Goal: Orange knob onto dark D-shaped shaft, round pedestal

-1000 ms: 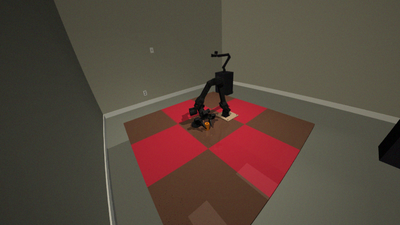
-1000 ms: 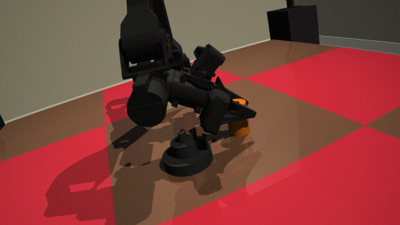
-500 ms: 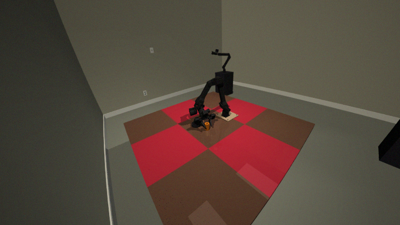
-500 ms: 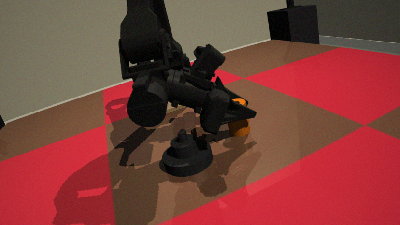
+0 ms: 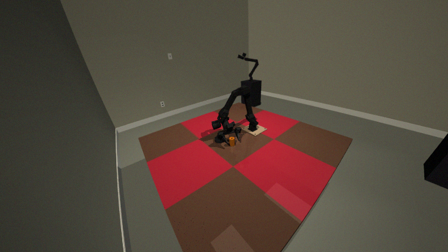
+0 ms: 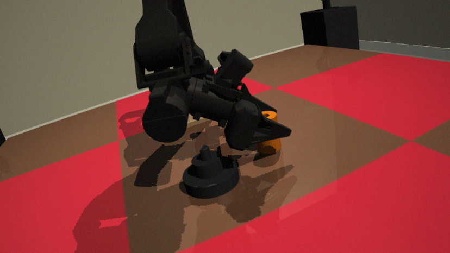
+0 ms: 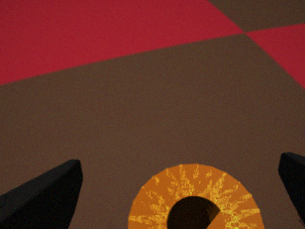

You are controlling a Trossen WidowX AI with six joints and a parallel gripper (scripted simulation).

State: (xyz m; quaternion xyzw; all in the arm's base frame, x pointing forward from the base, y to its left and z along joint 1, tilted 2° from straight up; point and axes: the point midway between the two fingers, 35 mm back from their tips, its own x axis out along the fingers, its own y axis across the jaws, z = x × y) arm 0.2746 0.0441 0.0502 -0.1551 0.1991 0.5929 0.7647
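The orange knob point(image 5: 231, 142) point(image 6: 269, 148) point(image 7: 149, 209) stands upright on the brown mat, hole up. In the wrist view the flat side of its hole is at the lower right, and the frame cuts off the knob's lower part. My gripper point(image 5: 234, 142) point(image 6: 282, 122) point(image 7: 181, 167) is wide open, with one finger on each side of the knob and gaps between in the wrist view. The round pedestal point(image 5: 218, 140) point(image 6: 207, 188) stands beside it, left of the knob in the exterior view, with the bare dark shaft point(image 6: 204, 150) pointing up. The shaft's flat side cannot be made out.
The arm's pale base plate point(image 5: 256, 133) is on the mat behind the knob in the top view. A black box point(image 5: 256, 93) point(image 6: 341, 28) with a thin jointed stand on it is farther back. The arm hangs over the area beside the pedestal.
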